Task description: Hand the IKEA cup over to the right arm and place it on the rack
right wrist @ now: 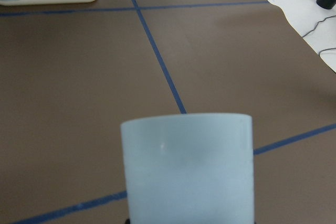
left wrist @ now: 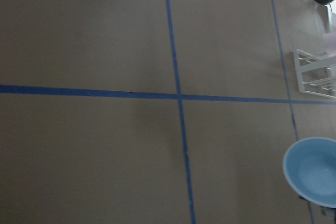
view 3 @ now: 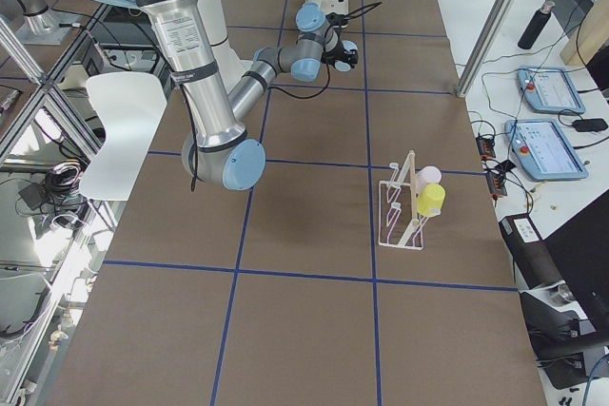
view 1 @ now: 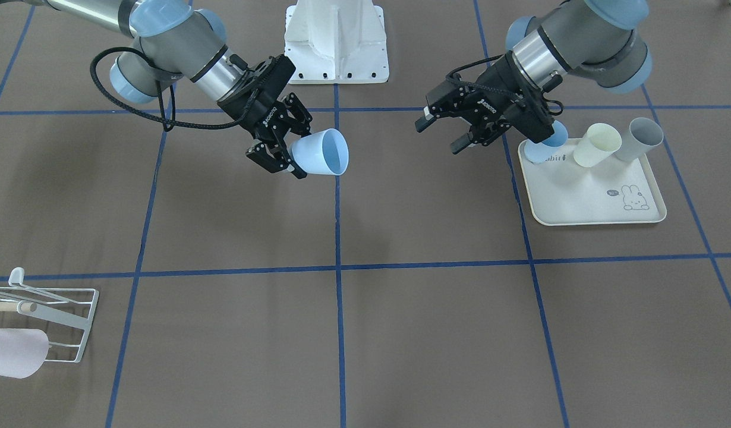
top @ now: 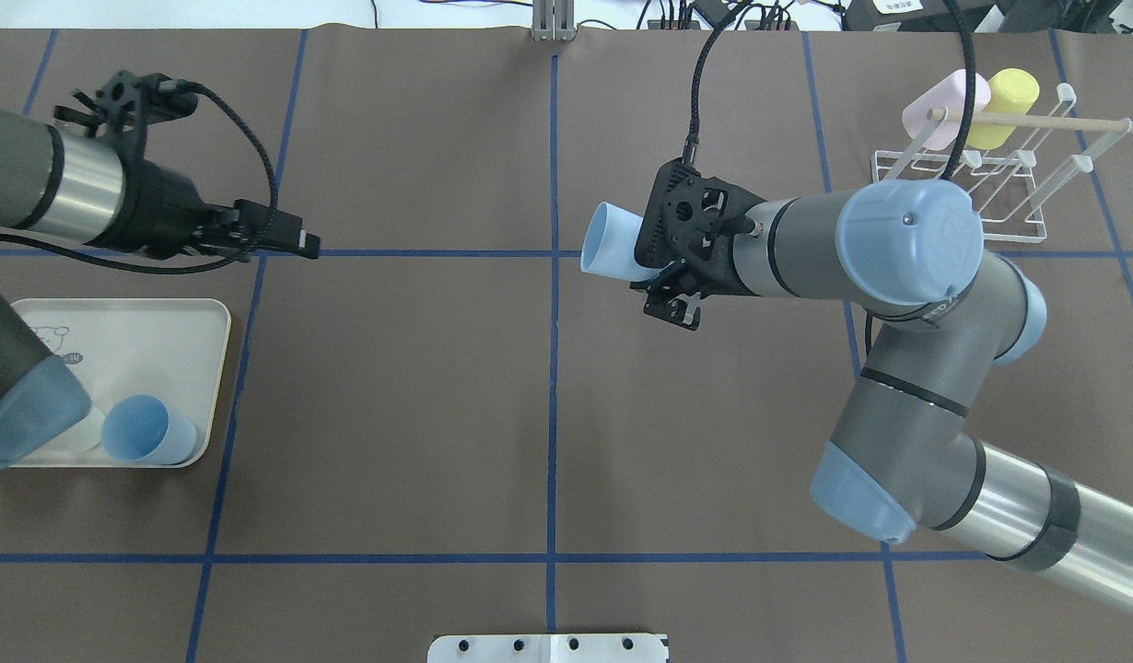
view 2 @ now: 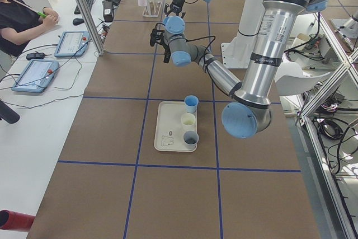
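Right gripper [view 1: 291, 153]: fingers clamped on the base of the pale blue cup [view 1: 327, 152], held sideways above the table, mouth facing the left arm's side.
Left gripper [view 1: 440, 135]: jaws spread, empty, well apart from the cup.
Hidden: its body covers part of a blue tumbler [view 1: 550, 145] on the tray [view 1: 585, 208].
Room: open mat between the cup and the rack [top: 976, 175].
Surface: brown table [view 1: 431, 333], blue tape grid.

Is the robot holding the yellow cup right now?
No, the right gripper is shut on a light-blue cup, while the yellow cup sits on the rack.
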You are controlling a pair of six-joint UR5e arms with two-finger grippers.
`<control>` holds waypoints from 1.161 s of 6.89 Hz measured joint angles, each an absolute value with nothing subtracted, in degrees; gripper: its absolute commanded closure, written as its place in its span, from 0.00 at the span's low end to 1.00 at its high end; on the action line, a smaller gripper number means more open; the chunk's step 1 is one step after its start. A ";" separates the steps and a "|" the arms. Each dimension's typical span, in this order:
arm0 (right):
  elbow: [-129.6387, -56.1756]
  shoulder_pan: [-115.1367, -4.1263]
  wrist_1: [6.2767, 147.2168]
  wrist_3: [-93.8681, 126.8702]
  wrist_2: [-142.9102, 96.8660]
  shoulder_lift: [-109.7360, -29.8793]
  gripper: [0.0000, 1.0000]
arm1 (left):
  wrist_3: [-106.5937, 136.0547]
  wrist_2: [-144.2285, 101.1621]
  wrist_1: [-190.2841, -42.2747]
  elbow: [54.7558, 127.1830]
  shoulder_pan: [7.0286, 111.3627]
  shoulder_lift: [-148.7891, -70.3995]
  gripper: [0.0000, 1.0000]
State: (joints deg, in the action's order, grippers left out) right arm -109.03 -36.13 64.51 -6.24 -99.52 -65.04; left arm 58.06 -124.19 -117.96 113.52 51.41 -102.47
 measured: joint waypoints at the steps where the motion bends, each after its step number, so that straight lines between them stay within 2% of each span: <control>1: -110.52 -39.81 70.94 -14.81 -99.32 -65.21 1.00 | 47.81 -124.38 -114.34 115.19 55.68 -97.67 0.00; 4: -110.63 -53.39 80.97 -51.06 -97.56 -65.83 1.00 | 27.15 -124.72 -112.78 115.50 66.15 -87.98 0.00; 8: -105.09 -66.36 83.67 -95.19 -89.10 -65.98 1.00 | 19.03 -127.89 -113.38 113.82 71.81 -84.18 0.00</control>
